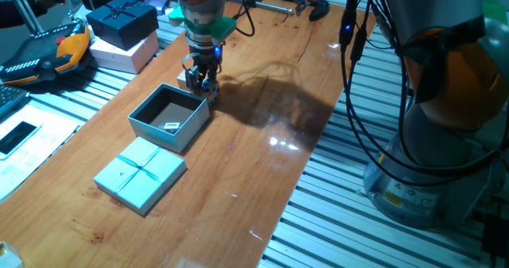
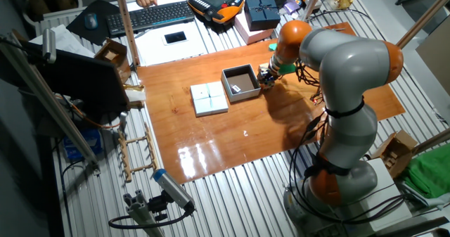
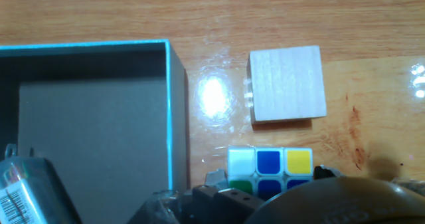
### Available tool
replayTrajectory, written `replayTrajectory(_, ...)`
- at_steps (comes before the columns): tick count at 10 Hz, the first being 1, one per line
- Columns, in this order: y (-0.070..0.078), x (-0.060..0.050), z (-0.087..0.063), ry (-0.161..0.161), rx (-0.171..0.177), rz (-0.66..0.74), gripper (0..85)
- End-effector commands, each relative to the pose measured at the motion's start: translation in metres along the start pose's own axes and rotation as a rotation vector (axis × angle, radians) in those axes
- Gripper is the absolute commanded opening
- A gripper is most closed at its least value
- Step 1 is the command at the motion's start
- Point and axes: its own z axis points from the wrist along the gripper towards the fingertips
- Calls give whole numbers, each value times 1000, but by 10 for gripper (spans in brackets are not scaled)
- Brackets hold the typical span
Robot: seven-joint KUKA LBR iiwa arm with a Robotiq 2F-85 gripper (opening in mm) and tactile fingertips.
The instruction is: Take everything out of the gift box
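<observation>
Pale blue square cardboard gift box (image 1: 169, 117) open on wooden tabletop (image 1: 262, 165); one small labelled item (image 1: 171, 126) inside, light, pinch by edges. Pale tan wooden block (image 3: 287, 84) out. Hand (image 1: 202, 80) grips multicoloured puzzle cube (image 3: 270, 169), rigid, slick-faced, beside box.

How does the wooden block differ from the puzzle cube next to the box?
The wooden block is plain pale tan; the puzzle cube shows white, blue, yellow and green squares. The block lies fully in the hand view, while the cube is partly hidden by the end effector. Both sit on the table, outside the gift box.
</observation>
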Motion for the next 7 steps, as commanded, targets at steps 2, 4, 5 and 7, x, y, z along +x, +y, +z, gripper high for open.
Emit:
replayTrajectory(2,-2,-1,-10,10,2,-8,680)
replayTrajectory(4,0,-2,-23,19,7,-12,700)
replayTrajectory(5,2,-4,-28,21,4,-16,700)
replayTrajectory(7,8,-11,-40,21,-4,-48,687)
